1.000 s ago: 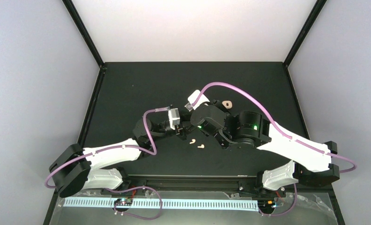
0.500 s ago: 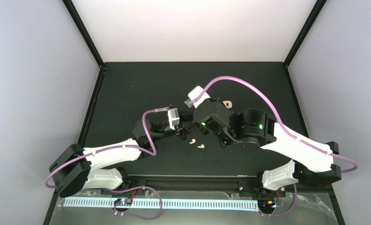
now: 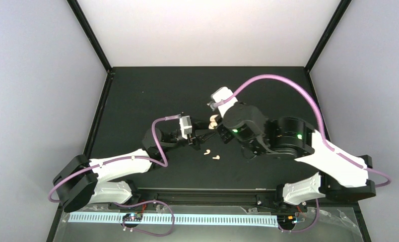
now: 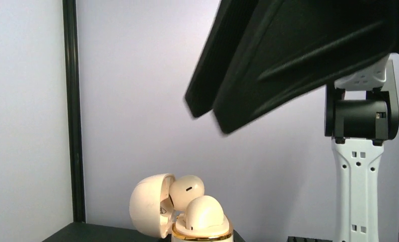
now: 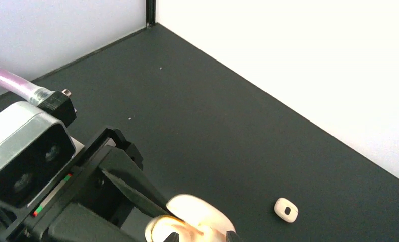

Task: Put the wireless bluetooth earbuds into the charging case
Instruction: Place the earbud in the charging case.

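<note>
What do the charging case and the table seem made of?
The charging case: likely cream plastic, glossy, since it shows soft highlights; a gold band, perhaps metallic trim, rings its mouth. The table: black and matte, without reflections; its material is unclear.

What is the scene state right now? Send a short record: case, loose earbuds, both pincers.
case: cream rounded charging case with gold rim, upright, lid open
loose earbuds: two tiny white comma-shaped earbuds side by side on the black table, outside the case
left pincer: shut on the case
right pincer: open, just above the case
other: small white piece with a dark slot, lying apart on the table
</note>
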